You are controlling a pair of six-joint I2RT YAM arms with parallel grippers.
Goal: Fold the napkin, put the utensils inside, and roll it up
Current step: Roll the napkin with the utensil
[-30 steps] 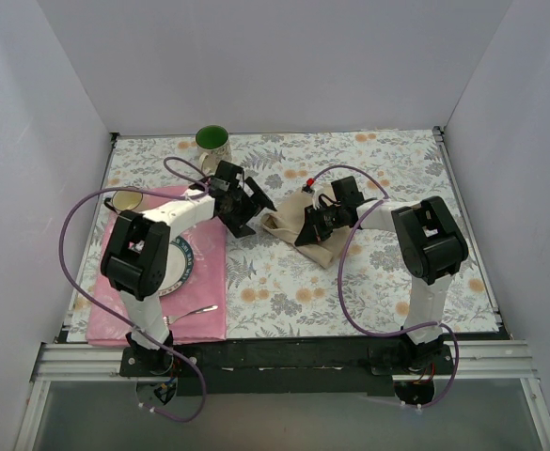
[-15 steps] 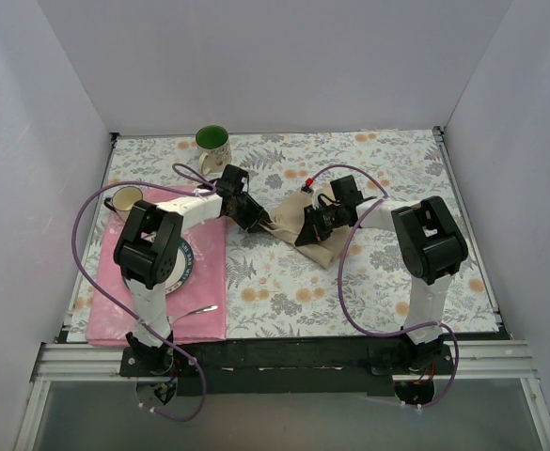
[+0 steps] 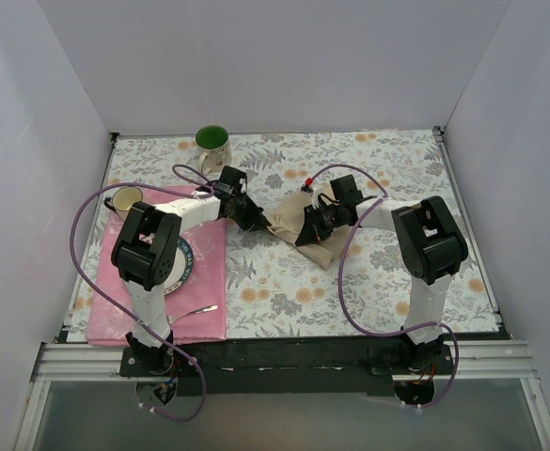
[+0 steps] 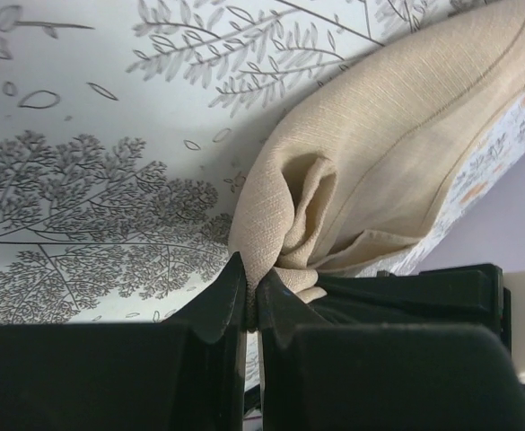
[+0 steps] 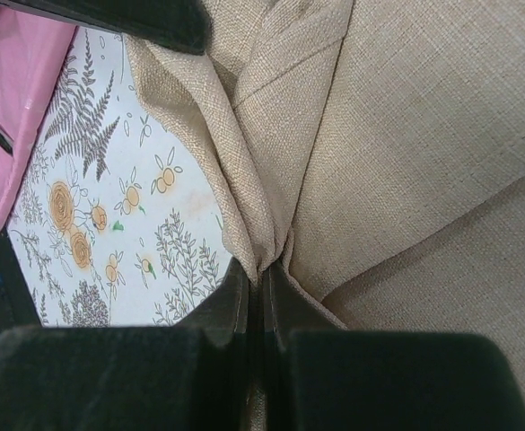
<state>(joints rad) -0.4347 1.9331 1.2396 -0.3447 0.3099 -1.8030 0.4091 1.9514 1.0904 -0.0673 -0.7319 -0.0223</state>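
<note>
The tan napkin lies bunched on the floral tablecloth at mid-table, held between both arms. My left gripper is shut on the napkin's left corner; in the left wrist view the cloth puckers into the closed tips of that gripper. My right gripper is shut on a pinched fold at the napkin's near side, seen in its wrist view as napkin fabric gathered into the tips of the gripper. One of the utensils, a silver fork, lies on the pink placemat at the near left.
A plate sits on the placemat, partly under the left arm. A green-lined mug stands at the back left and a small cup near the left edge. Purple cables loop from both arms. White walls enclose the table.
My left gripper moved down to the napkin's left corner and went from open to shut on it. The right gripper stayed shut on the napkin without moving.
</note>
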